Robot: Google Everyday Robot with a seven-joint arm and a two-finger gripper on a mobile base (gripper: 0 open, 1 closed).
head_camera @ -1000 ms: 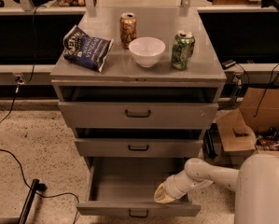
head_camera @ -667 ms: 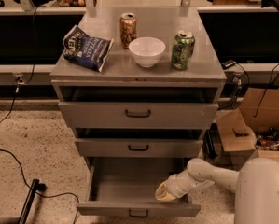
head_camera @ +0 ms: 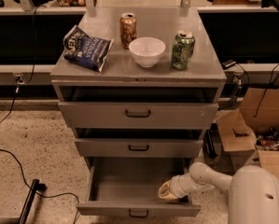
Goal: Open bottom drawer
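From my station I saw the bottom drawer [head_camera: 112,209] standing pulled well out at the foot of the cabinet [head_camera: 64,73], its front panel far forward of the two drawers above and its inside showing. The gripper [head_camera: 167,191] sat inside that drawer, at the cabinet's right side just behind the front panel, on the end of the white arm [head_camera: 205,176] reaching in from the cabinet's lower right. I could not tell whether the gripper was open or closed. The middle drawer [head_camera: 176,148] and top drawer [head_camera: 92,115] each stood slightly out. On the cabinet's top lay a chip bag [head_camera: 87,47] at the left, a brown can [head_camera: 128,30] at the back, a white bowl [head_camera: 147,51] in the centre and a green can [head_camera: 182,50] at the right.
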